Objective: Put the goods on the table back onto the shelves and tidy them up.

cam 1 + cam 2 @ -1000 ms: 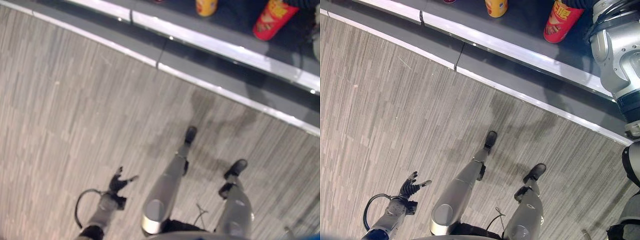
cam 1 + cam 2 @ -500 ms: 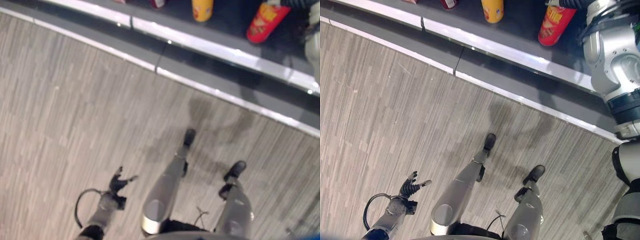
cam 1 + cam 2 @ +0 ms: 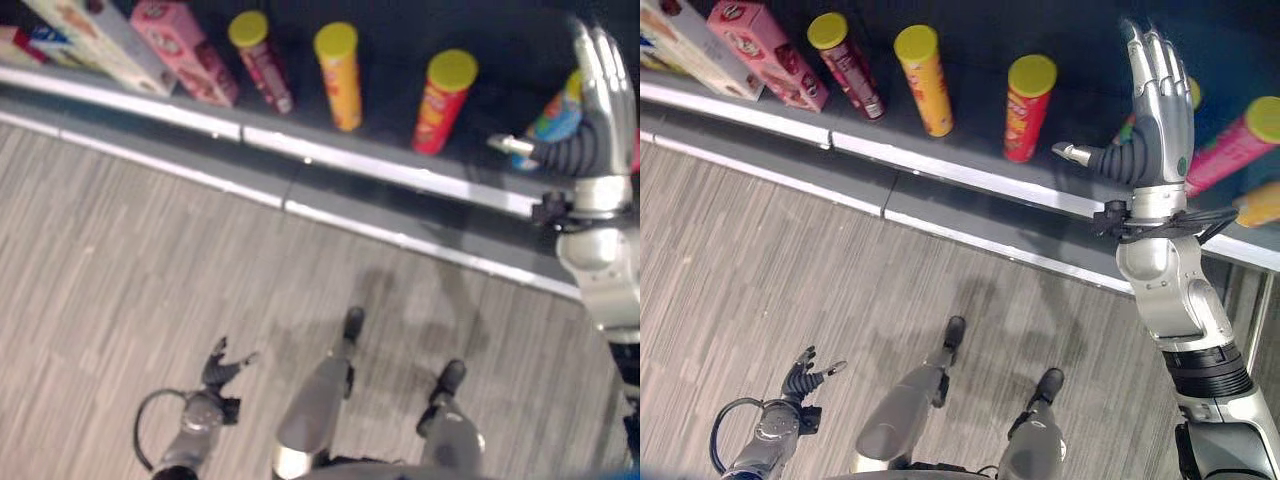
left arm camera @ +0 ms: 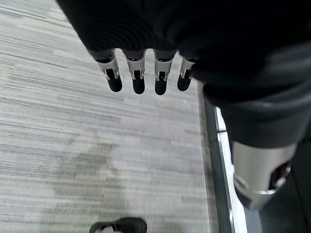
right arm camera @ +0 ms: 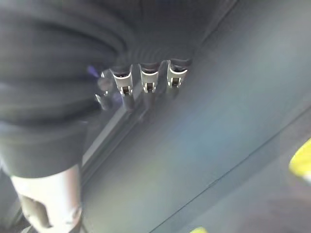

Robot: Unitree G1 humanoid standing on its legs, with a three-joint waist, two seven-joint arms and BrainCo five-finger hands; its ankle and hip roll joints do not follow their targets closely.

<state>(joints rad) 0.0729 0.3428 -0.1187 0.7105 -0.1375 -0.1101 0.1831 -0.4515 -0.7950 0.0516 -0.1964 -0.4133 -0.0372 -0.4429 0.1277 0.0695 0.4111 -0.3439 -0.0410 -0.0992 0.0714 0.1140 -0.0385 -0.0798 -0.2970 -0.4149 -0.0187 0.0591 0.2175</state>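
- Right eye view, along the shelf (image 3: 970, 175), left to right: pink box (image 3: 768, 55), dark red tube (image 3: 846, 67), orange tube (image 3: 924, 80), red tube (image 3: 1022, 107), each tube yellow-lidded; print too blurred to read.
- Left hand (image 3: 803, 377) hangs low, well short of the shelf, fingers relaxed, empty.
- Right hand (image 3: 1150, 115) raised over the shelf right of the red tube, fingers straight, holding nothing.
- Pink tube (image 3: 1237, 143) stands upright just right of that hand.

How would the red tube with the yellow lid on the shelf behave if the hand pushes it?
The red tube stands tall and narrow, so it would probably tip. Once down, its round body would likely roll. The open right hand is beside it.
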